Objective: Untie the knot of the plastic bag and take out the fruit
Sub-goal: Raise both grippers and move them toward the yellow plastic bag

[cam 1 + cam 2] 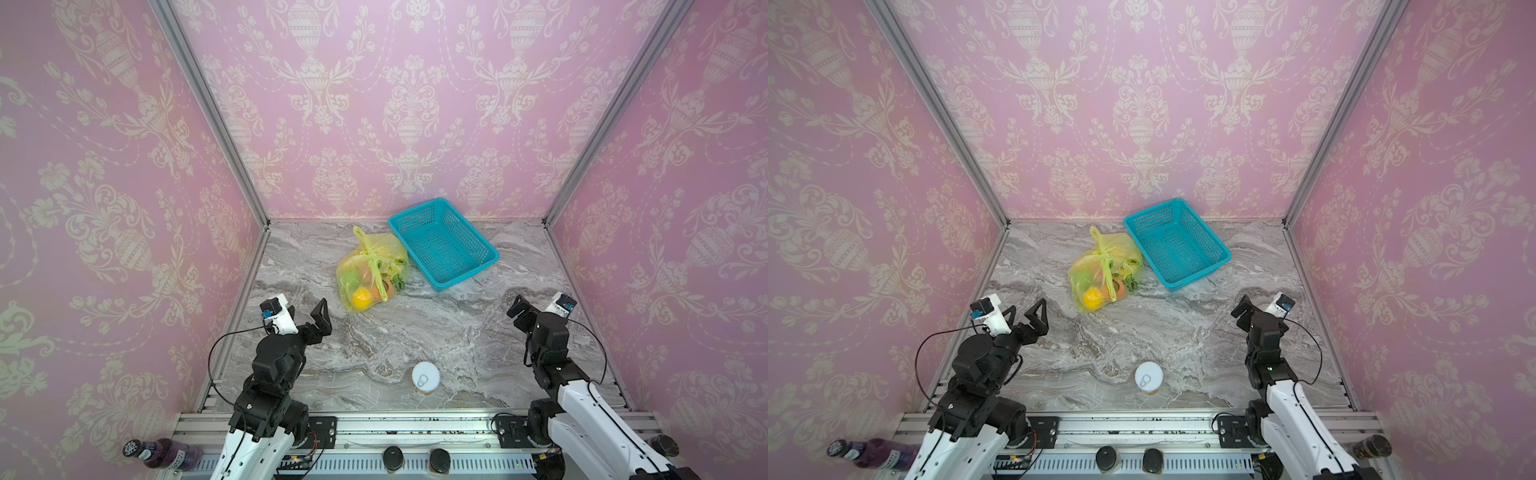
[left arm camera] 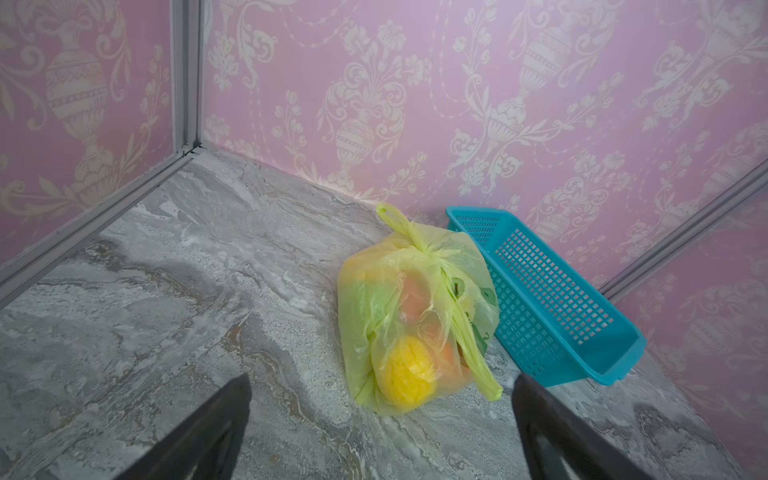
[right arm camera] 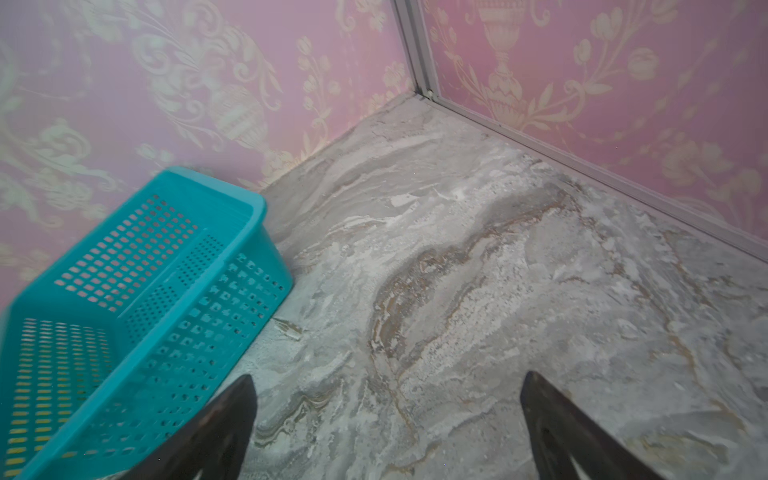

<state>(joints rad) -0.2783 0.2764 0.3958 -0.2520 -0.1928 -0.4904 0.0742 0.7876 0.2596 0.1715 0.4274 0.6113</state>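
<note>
**Top views: knotted bag lies beside basket, both grippers released**

In both top views the knot point(image 1: 368, 252) is tied. It sits on the upper part of the bag point(image 1: 353, 270), with one tail pointing to the frame's top and the other trailing down over the fruit point(image 1: 361, 298). The fruit shows through the film as a yellow piece at the bag's lower end, with orange and green shapes above it. The bag lies just below the frame's centre on the table point(image 1: 415, 332), its right edge against the long side of the basket point(image 1: 415, 222). A can point(image 1: 426, 376) stands at lower centre, well apart. The left gripper point(image 1: 1027, 311), at centre left, is spread wide and empty, near the bag but clear of it. The right gripper point(image 3: 386, 376), at centre right, is equally spread and empty over bare table.
</note>
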